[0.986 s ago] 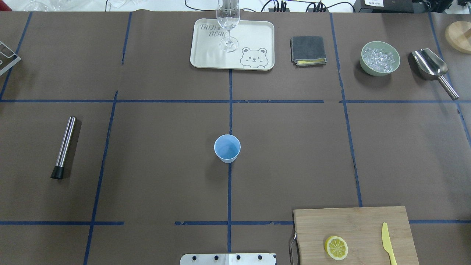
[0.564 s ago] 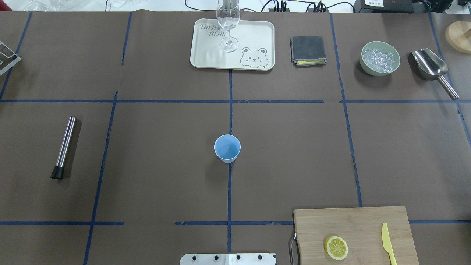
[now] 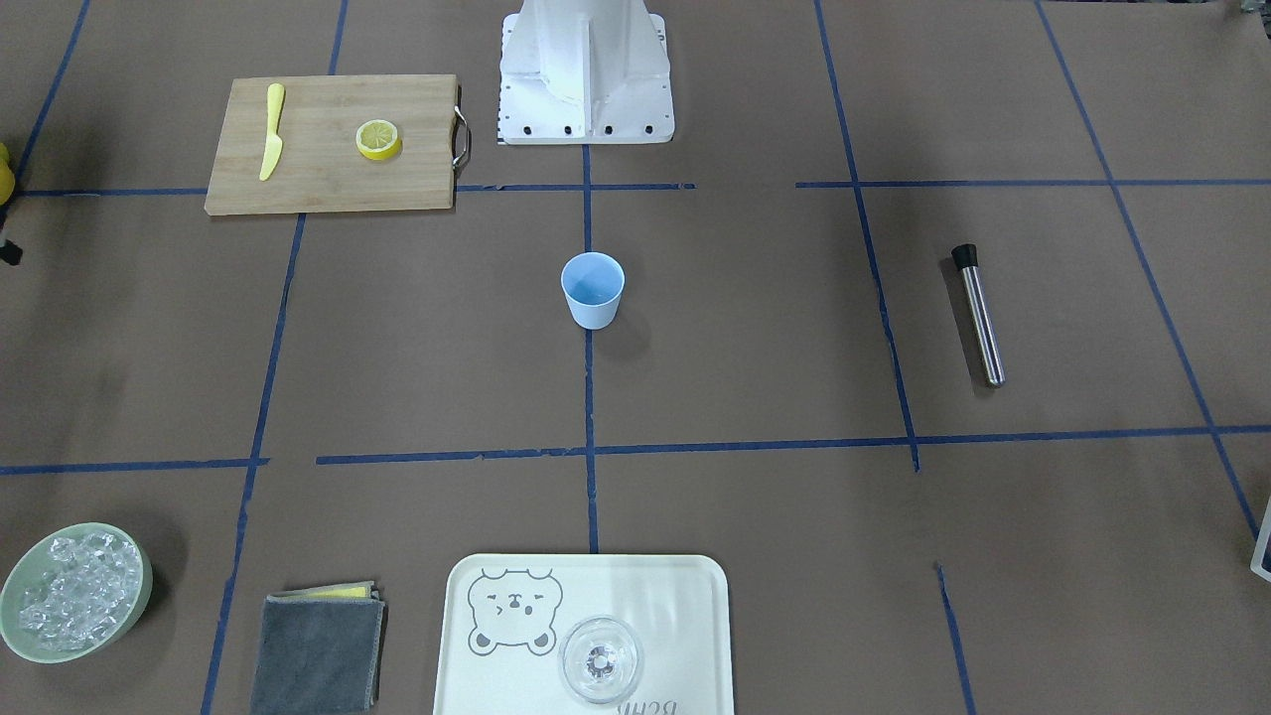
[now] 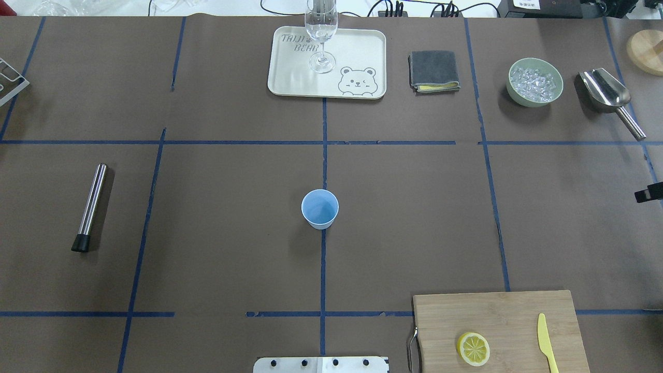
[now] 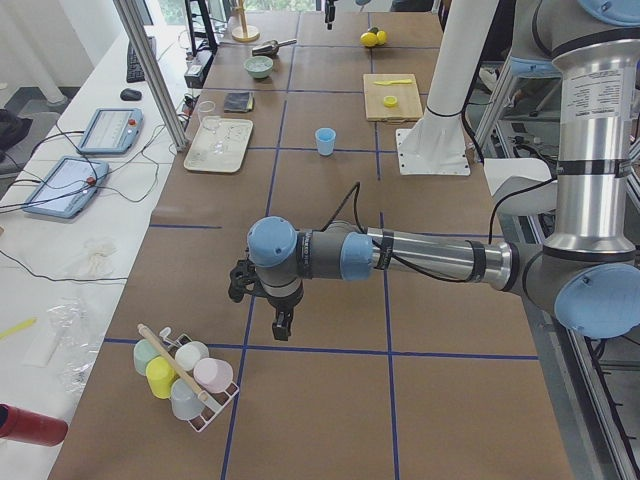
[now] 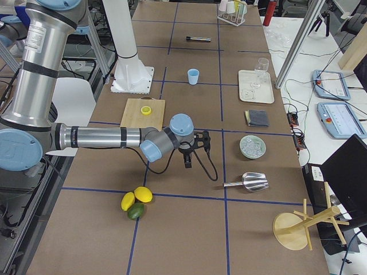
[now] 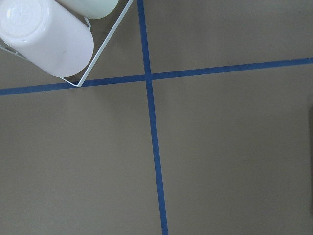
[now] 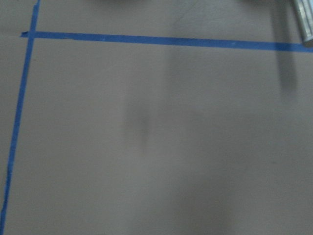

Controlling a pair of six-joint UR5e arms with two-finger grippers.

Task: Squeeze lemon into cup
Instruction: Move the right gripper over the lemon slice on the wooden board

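The lemon is a yellow slice lying flat on the wooden cutting board at the near right; it also shows in the front view. The cup, light blue and upright, stands at the table's middle, also in the front view. My left gripper hangs over the table's far left end beside a cup rack, far from both; I cannot tell if it is open. My right gripper hangs past the board toward the right end; only a dark tip shows overhead, state unclear.
A yellow plastic knife lies on the board. A tray with a stemmed glass, a grey cloth, a green bowl of ice and a steel scoop line the far side. A steel rod lies left.
A dark part of my right gripper has come into the overhead view at the right edge. The lemon, cup and other objects have not moved.
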